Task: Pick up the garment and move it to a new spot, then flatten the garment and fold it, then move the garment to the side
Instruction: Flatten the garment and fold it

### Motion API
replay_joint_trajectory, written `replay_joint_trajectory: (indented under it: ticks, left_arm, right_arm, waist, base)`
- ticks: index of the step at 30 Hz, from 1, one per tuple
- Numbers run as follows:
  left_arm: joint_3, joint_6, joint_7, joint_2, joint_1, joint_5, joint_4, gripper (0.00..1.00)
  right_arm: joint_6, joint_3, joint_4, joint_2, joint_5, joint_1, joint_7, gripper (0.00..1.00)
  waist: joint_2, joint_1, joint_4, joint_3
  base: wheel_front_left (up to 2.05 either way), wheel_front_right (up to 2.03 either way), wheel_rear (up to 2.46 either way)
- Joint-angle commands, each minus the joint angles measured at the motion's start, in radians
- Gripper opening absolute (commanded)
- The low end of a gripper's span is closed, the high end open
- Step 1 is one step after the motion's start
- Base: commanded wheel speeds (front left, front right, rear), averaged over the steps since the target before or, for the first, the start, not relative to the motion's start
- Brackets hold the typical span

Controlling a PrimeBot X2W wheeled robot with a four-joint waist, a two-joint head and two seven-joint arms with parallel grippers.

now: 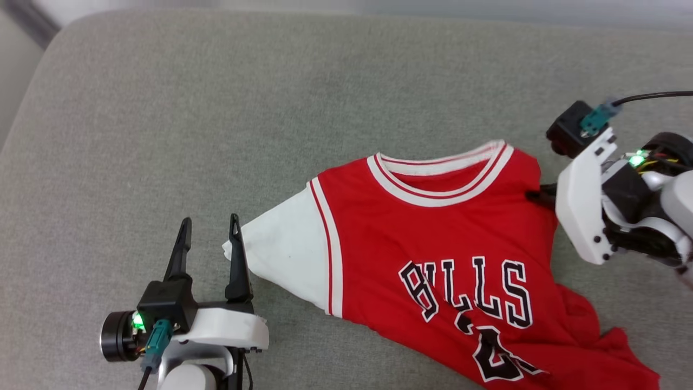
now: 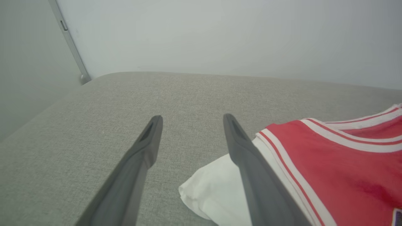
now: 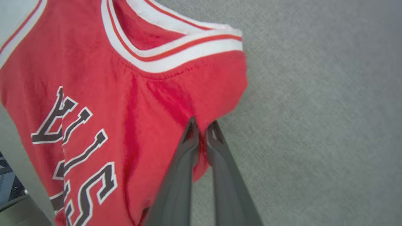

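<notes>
The garment [image 1: 433, 244] is a red jersey with black white-edged letters, lying front up on the grey cushion, its hem bunched at the lower right. Its white sleeve [image 1: 281, 254] points left. My left gripper [image 1: 210, 219] stands open at the sleeve's tip, its right finger over the tip's edge and its left finger on bare cushion. The left wrist view shows the sleeve [image 2: 213, 188] under that finger of the left gripper [image 2: 192, 117]. My right gripper [image 1: 536, 196] is shut on the garment's right shoulder edge. In the right wrist view, red cloth [image 3: 125, 94] is pinched between the right gripper's [image 3: 203, 122] tips.
The grey cushion [image 1: 162, 108] spreads wide to the left of and behind the garment. Its rounded left edge [image 1: 21, 108] drops off, and a pale wall [image 2: 220, 31] rises behind it. The cushion's near edge [image 3: 19, 163] shows beside the garment in the right wrist view.
</notes>
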Motion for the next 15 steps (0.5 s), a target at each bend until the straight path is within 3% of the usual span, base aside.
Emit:
replay_joint_trajectory:
  ticks: [1, 11, 15]
  left_arm:
    - [0.005, 0.001, -0.003, -0.001, 0.015, 0.006, 0.002, 1.00]
    - [0.022, 0.007, -0.003, -0.001, 0.072, -0.002, -0.010, 1.00]
    - [0.023, 0.006, -0.003, -0.001, 0.074, -0.006, -0.017, 1.00]
  right_arm:
    - [-0.001, 0.002, -0.028, -0.029, 0.001, -0.011, -0.026, 0.00]
    - [-0.001, -0.075, -0.153, -0.212, 0.013, 0.015, -0.082, 0.00]
    - [-0.001, -0.102, -0.129, -0.228, -0.015, -0.022, -0.027, 0.00]
  waist:
    - [0.0000, -0.0001, -0.023, -0.038]
    - [0.0000, -0.0001, -0.060, -0.088]
    - [0.0000, -0.0001, -0.069, -0.071]
  base:
    - [0.00, 0.00, 0.00]
    - [0.00, 0.00, 0.00]
    - [0.00, 0.00, 0.00]
